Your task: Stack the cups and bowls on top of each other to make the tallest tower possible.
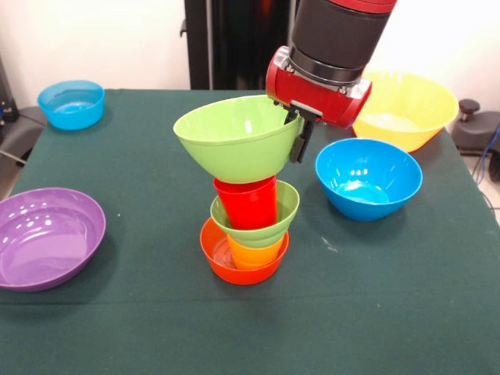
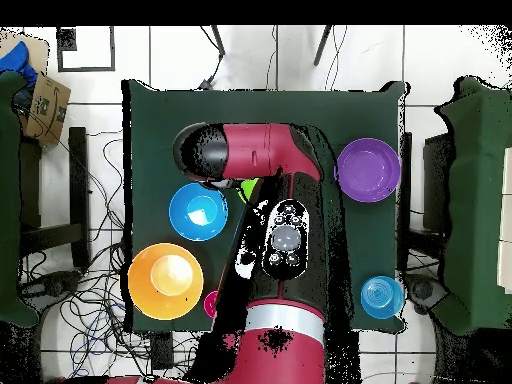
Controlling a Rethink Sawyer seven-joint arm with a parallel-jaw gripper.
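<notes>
- Fingers [image 1: 300, 134] of the red and black arm pinch the right rim of a large green bowl [image 1: 234, 137], upright and slightly tilted.
- That bowl sits directly over the red cup [image 1: 247, 202], its base at the cup's mouth; contact cannot be told.
- Below stands the tower [image 1: 248, 230]: red cup, small green bowl, yellow-orange cup, orange bowl, upright on the green worktop [image 1: 375, 305].
- Just right lies a blue bowl [image 1: 368, 177]; a yellow bowl [image 1: 406, 105] behind it.
- Purple bowl [image 1: 47, 237] and small blue bowl [image 1: 71, 103] lie well apart.
- Straight down looks unobstructed.

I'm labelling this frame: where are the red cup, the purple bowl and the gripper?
Red cup [image 1: 247, 205]: front view, side wall.
Purple bowl [image 1: 47, 234]: front view, inside.
Gripper [image 1: 301, 141]: front view, finger at green bowl's rim.
</notes>
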